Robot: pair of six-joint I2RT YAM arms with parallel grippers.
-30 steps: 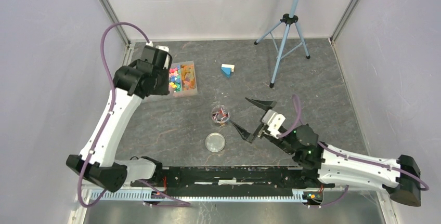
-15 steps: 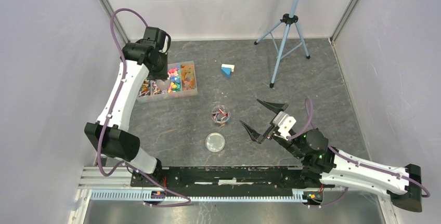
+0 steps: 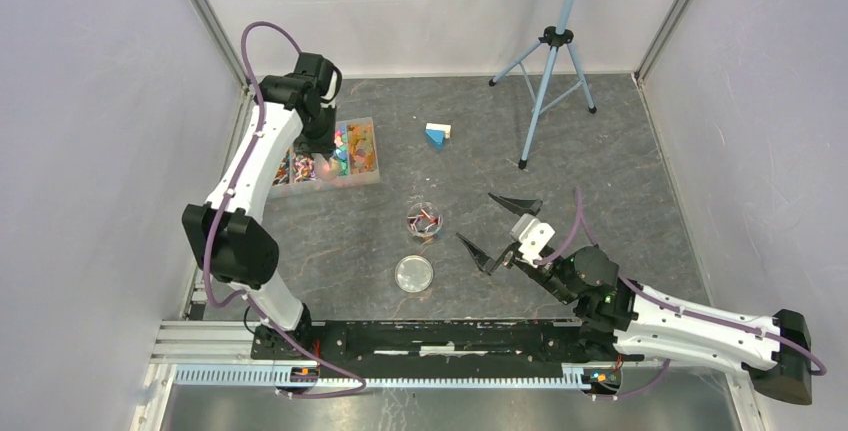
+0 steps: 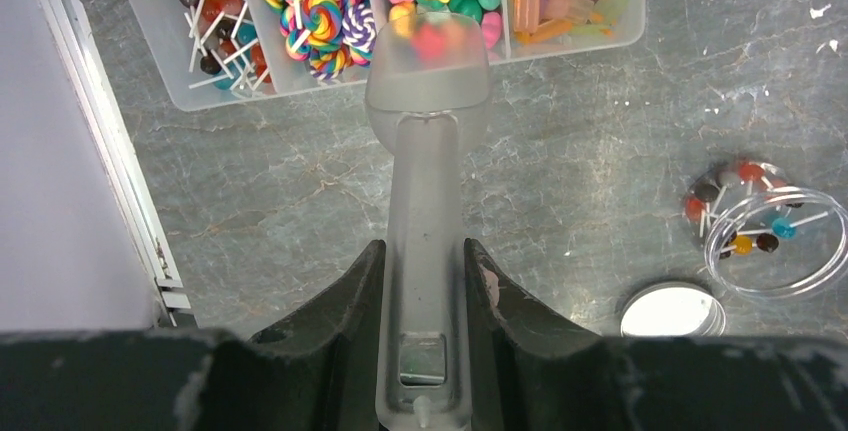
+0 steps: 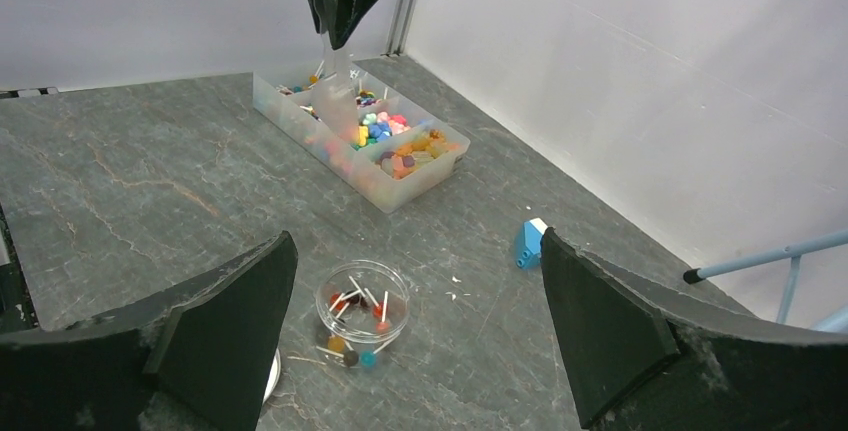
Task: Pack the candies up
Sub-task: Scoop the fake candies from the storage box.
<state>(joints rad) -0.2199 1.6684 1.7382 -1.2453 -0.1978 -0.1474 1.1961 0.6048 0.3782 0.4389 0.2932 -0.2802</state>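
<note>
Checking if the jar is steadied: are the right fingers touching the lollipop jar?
Apart. The top view shows bare table between the lollipop jar and both fingers of the open right gripper.

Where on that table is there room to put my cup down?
Bare dark tabletop lies left of the small clear jar and round lid, on the near side of the divided clear candy tray, and at the right beyond the blue tripod. It is crowded around the jar, with the open right gripper beside it.

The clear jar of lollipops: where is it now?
In the top view the jar stands mid-table, just beyond its lid, left of the open right gripper.
</note>
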